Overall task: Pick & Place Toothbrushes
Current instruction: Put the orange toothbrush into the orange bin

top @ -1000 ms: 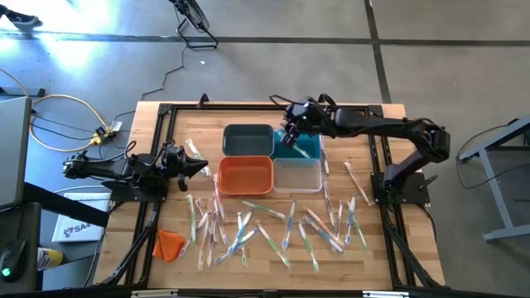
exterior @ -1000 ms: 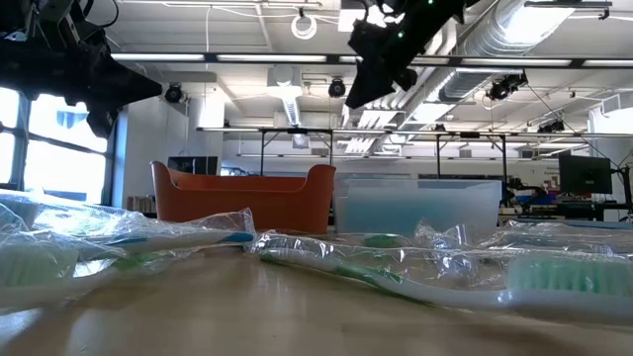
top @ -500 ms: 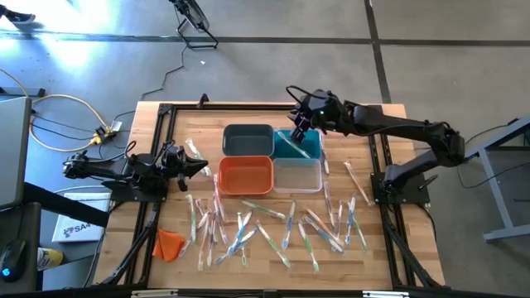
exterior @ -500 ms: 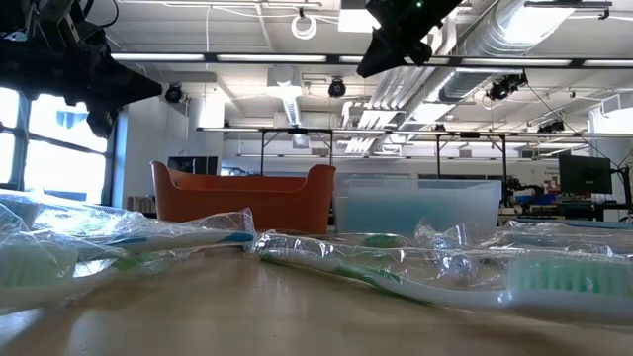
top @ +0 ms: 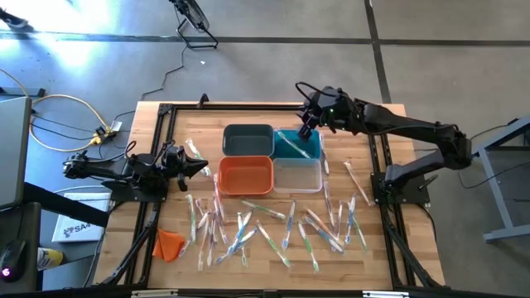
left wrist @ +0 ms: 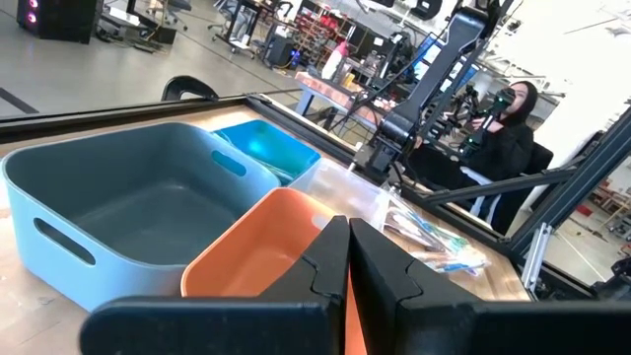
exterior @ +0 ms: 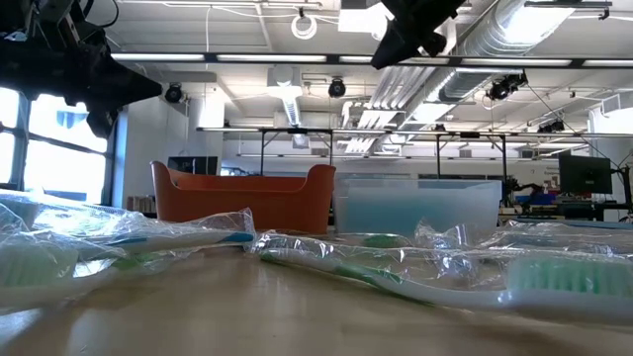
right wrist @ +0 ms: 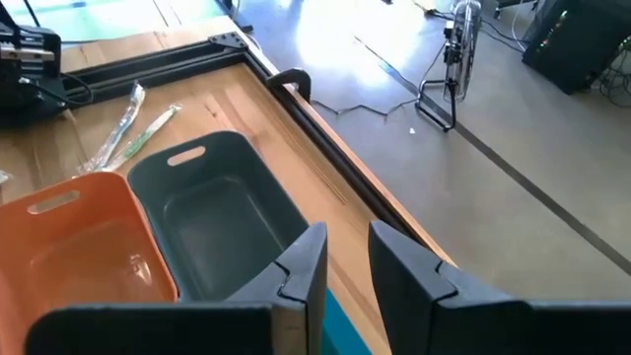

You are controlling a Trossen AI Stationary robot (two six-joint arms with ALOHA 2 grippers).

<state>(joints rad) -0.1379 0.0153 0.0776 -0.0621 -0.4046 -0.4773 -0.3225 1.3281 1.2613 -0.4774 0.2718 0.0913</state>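
One toothbrush [top: 291, 148] seems to lie in the teal bin [top: 308, 146] below the right end effector [top: 307, 130], whose narrowly parted fingers hold nothing, while the loose toothbrushes [top: 273, 225] scattered over the bench [top: 377, 248] are left to sort.

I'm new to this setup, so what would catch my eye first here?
Probably the scatter of wrapped toothbrushes across the table's near half. Behind them four bins sit in a block: dark grey bin, teal bin, orange bin, clear bin. The right gripper hovers empty, jaws apart, over the teal one.
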